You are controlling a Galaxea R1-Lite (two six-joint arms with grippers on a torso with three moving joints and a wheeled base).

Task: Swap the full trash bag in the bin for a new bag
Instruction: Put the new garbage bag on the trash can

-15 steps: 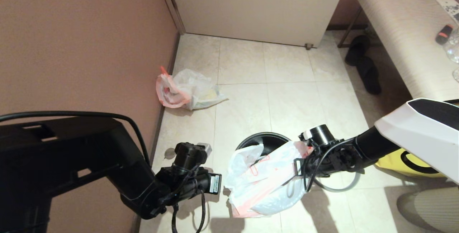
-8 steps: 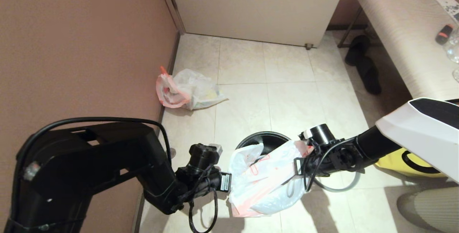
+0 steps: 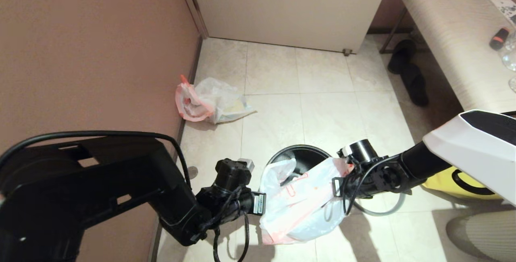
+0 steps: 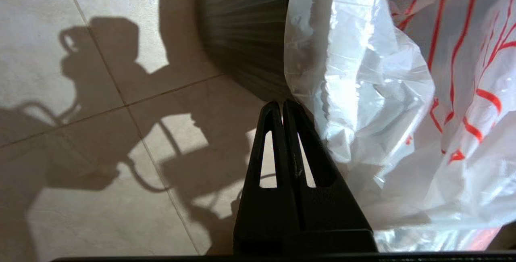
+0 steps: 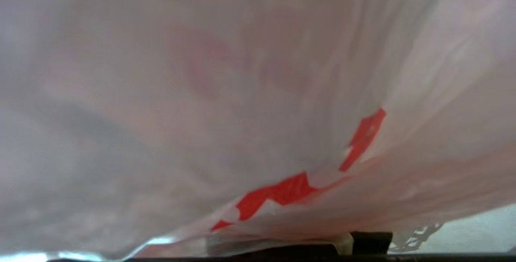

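The left gripper (image 4: 282, 107), fingers pressed together on nothing, sits just beside the new bag (image 3: 300, 201), a thin crinkled white film with red print. The right gripper (image 3: 336, 187) holds that bag's other side (its fingers are hidden) over the glossy black bin (image 3: 296, 158). The lumpy full trash bag (image 3: 211, 101) lies by the wall.

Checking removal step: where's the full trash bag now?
In the head view the full trash bag lies on the floor on the robot's left, against the wall, beyond the bin.
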